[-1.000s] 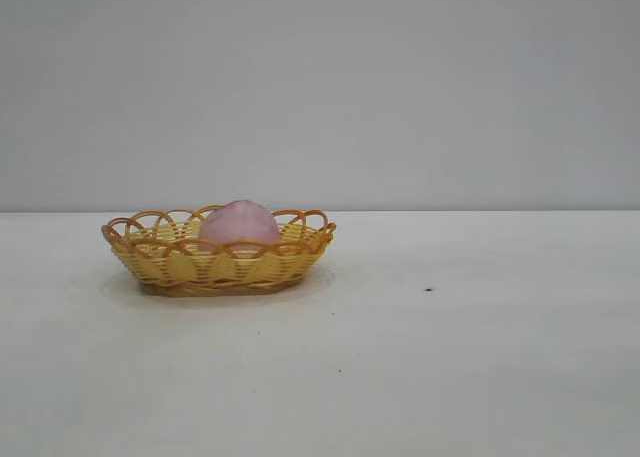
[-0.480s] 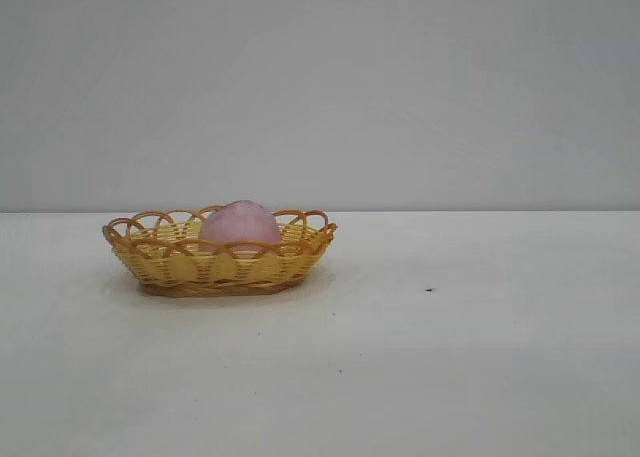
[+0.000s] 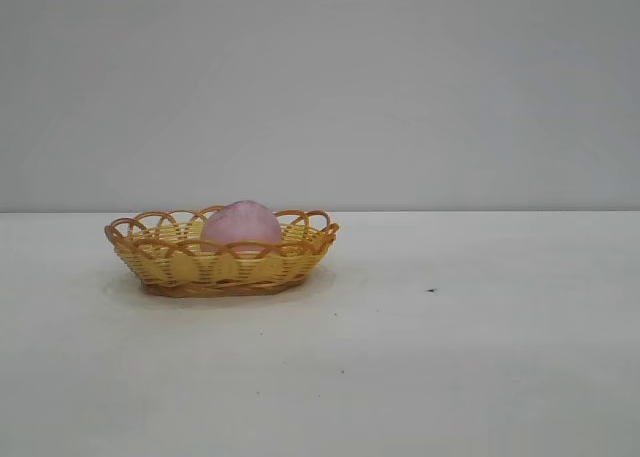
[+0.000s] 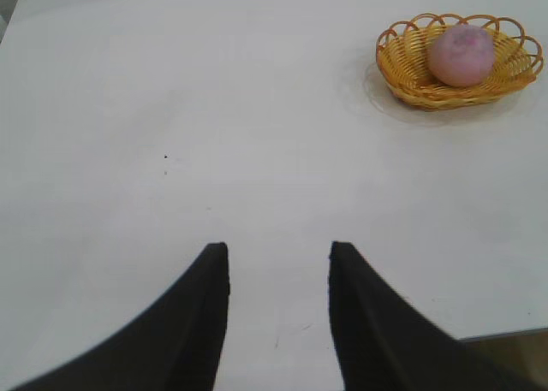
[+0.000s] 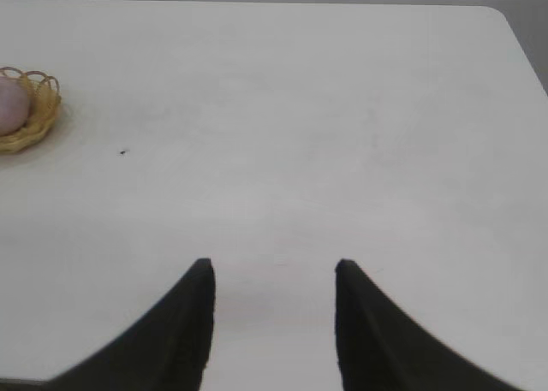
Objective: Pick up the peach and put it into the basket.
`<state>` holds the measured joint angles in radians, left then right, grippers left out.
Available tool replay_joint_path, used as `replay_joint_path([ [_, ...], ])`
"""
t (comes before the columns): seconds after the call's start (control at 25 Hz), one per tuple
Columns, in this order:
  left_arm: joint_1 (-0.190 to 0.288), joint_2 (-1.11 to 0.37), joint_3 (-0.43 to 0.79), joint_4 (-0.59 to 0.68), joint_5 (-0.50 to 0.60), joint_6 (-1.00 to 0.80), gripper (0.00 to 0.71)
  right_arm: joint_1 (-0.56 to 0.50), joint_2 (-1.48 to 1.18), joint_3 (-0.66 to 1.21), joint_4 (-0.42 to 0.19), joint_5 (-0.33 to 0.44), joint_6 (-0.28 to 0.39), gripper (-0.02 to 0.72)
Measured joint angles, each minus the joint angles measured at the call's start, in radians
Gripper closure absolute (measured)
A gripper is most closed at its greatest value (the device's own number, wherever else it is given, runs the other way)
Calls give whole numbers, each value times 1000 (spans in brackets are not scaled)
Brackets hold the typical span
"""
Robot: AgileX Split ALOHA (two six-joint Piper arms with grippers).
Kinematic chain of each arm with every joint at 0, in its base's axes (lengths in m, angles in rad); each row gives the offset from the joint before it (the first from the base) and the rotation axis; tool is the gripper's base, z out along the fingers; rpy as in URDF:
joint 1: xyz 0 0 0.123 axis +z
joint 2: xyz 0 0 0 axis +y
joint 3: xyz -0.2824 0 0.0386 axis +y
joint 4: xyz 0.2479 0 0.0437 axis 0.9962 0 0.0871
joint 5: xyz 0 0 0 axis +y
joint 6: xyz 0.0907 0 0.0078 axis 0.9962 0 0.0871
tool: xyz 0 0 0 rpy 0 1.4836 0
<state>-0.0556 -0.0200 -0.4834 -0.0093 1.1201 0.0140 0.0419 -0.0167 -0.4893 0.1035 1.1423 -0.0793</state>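
Task looks finished: dusty-pink rounded peach (image 3: 240,225) sits inside yellow-tan woven wicker basket (image 3: 170,267); both tools, left (image 4: 279,263) and right (image 5: 274,275), are apart, empty, and best remain far from it.

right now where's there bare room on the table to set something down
Nearly all of the table is bare: the whole stretch right of the basket and the strip in front of it, save a small dark speck. The only taken spot is the basket, which holds the peach.

Left gripper (image 4: 278,252): over table near its edge, angled downward, fingers apart, empty. Right gripper (image 5: 274,267): same pose near table edge, fingers apart, empty.
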Motion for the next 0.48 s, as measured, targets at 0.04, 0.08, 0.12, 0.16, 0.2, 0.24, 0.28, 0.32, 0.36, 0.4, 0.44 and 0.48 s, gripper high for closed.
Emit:
replay_joint_path([
  [0.04, 15, 0, 0, 0, 0, 0, 418, 0, 0, 0, 0, 0, 2, 384],
  [0.08, 28, 0, 0, 0, 0, 0, 418, 0, 0, 0, 0, 0, 2, 384],
  [0.12, 42, 0, 0, 0, 0, 0, 418, -5, 0, 0, 0, 0, 4, 384],
  [0.16, 49, 0, 0, 0, 0, 0, 418, -9, 0, 0, 0, 0, 4, 384],
  [0.2, 51, 0, 0, 0, 0, 0, 418, -12, 0, 0, 0, 0, 4, 384],
  [0.24, 51, 0, 0, 0, 0, 0, 418, -14, 0, 0, 0, 0, 4, 384],
  [0.28, 51, 0, 0, 0, 0, 0, 418, -16, 0, 0, 0, 0, 4, 384],
  [0.32, 52, 0, 0, 0, 0, 0, 418, -17, 0, 0, 0, 0, 4, 384],
  [0.36, 52, 0, 0, 0, 0, 0, 418, -17, 0, 0, 0, 0, 4, 384],
  [0.4, 52, 0, 0, 0, 0, 0, 418, -17, 0, 0, 0, 0, 4, 384],
  [0.44, 52, 0, 0, 0, 0, 0, 418, -17, 0, 0, 0, 0, 4, 384],
  [0.48, 52, 0, 0, 0, 0, 0, 418, -17, 0, 0, 0, 0, 4, 384],
])
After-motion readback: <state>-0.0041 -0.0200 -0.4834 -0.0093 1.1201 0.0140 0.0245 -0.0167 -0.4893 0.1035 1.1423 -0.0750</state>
